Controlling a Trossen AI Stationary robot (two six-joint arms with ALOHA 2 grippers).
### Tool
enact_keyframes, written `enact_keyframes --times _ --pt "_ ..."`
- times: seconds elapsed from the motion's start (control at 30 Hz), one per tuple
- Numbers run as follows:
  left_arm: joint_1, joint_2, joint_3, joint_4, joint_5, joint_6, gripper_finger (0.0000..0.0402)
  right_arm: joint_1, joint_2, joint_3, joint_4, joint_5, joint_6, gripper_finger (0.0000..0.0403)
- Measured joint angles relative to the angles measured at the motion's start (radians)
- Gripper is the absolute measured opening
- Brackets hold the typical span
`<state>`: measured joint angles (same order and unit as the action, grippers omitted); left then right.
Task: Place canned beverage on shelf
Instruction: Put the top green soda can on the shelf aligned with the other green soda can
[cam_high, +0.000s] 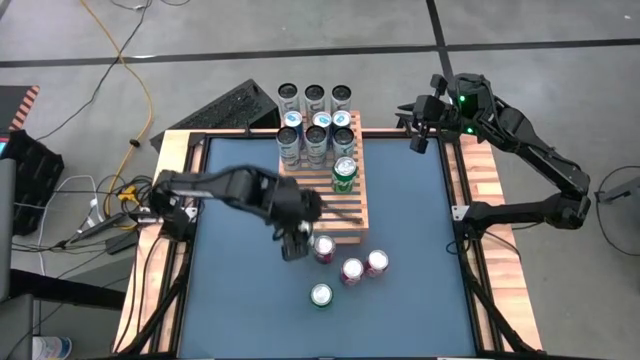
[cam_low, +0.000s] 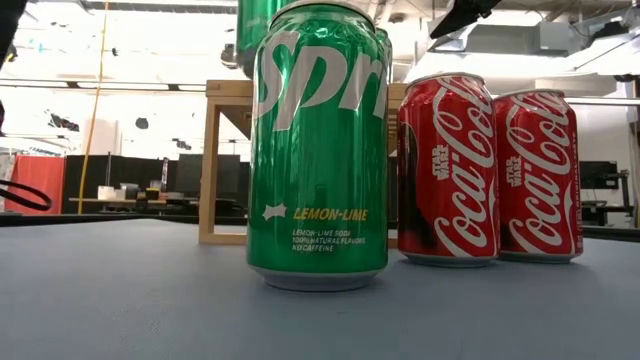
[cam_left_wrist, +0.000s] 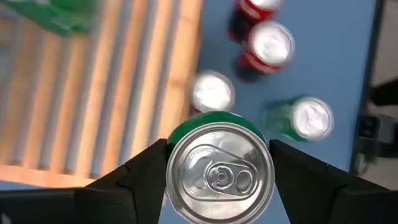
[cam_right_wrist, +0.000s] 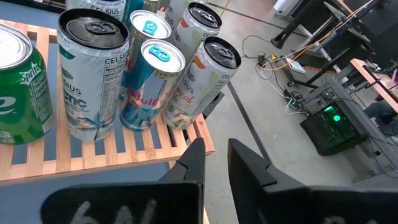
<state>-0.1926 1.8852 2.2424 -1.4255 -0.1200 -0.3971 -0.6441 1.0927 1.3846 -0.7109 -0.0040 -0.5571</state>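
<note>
Overhead, left hand (cam_high: 295, 243) hides load — wrist view shows green can (cam_left_wrist: 219, 171) clamped beside shelf (cam_left_wrist: 106, 99).

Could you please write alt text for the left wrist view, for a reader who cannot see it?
The left gripper holds a green can by its sides, its silver top facing the camera. Below it lie the slatted wooden shelf and a blue table with three red cans and another green can.
</note>
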Motion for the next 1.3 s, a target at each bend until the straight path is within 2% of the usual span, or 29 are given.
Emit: enact_keyframes --times 0.23,0.43,0.57,0.8,0.97,1.3 --pt "0.13 0.0 0.114 -0.035 -0.028 0.217 0.0247 0.0 0.0 0.0 0.0 0.002 0.01 0.0064" --pt "0.226 0.0 0.11 -0.035 0.043 0.37 0.0239 0.0 0.0 0.0 0.0 0.003 0.039 0.0064" --pt "0.278 0.0 0.11 -0.007 0.046 0.512 0.0239 0.0 0.0 0.0 0.0 0.005 0.059 0.0064" --pt "0.379 0.0 0.11 0.087 0.084 0.673 0.0239 0.0 0.0 0.0 0.0 0.005 0.07 0.0064" --pt "0.414 0.0 0.11 0.092 0.141 0.7 0.0239 0.0 0.0 0.0 -0.003 0.005 0.096 0.0064" --pt "0.408 0.052 0.108 0.073 0.145 0.705 0.0239 -0.001 0.0 0.0 -0.002 0.005 0.097 0.0064"
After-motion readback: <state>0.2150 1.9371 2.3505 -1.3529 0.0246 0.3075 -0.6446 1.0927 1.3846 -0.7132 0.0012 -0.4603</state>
